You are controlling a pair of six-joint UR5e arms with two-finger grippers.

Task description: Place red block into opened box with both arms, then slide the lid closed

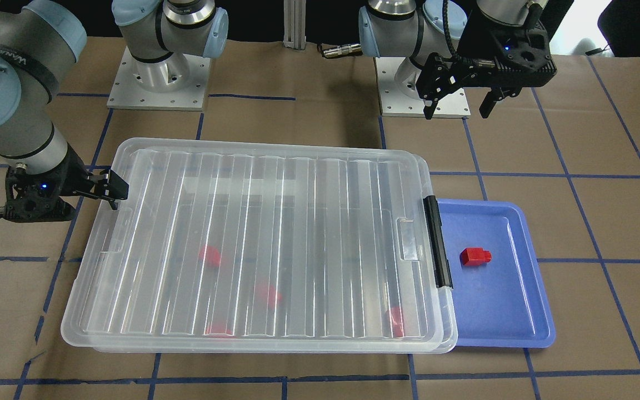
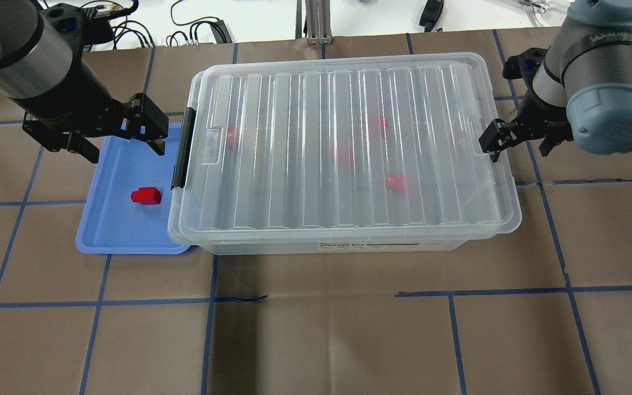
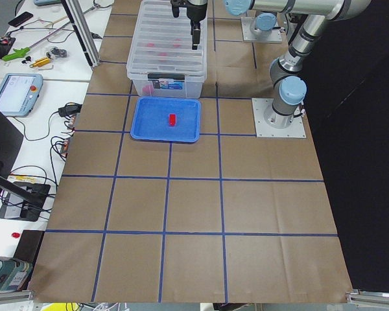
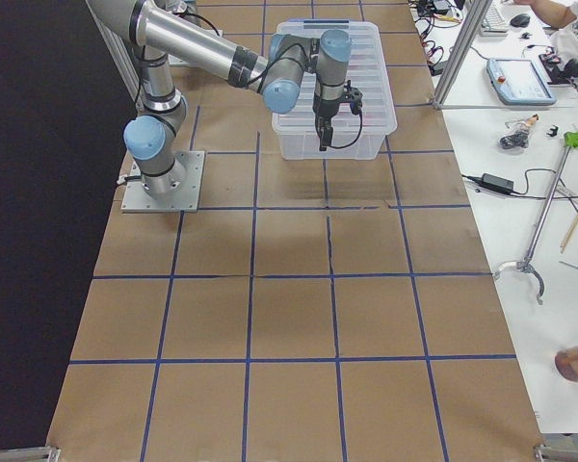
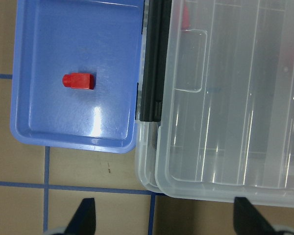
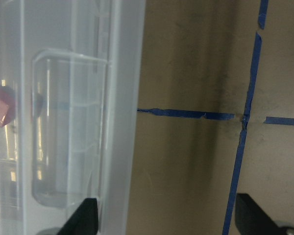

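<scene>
A red block [image 2: 146, 196] [image 5: 79, 81] lies on its side in the blue tray [image 2: 107, 236]. The ribbed lid [image 2: 349, 148] covers nearly the whole clear box [image 2: 338, 247], shifted slightly toward the robot's right. The box's rim and black clip bar [image 2: 182, 148] show at the tray end. My left gripper [image 2: 125, 151] [image 1: 457, 111] hangs open and empty above the tray's far edge. At the opposite short end, my right gripper [image 2: 519, 151] [image 6: 166, 220] is open and straddles the lid's edge, one finger over the lid and one outside it.
Several more red blocks [image 2: 375, 122] show blurred through the lid, inside the box. The tray butts against the box's clip side. Brown paper with blue tape lines [image 2: 327, 296] covers the table. Both arm bases [image 1: 159, 83] stand on the robot's side.
</scene>
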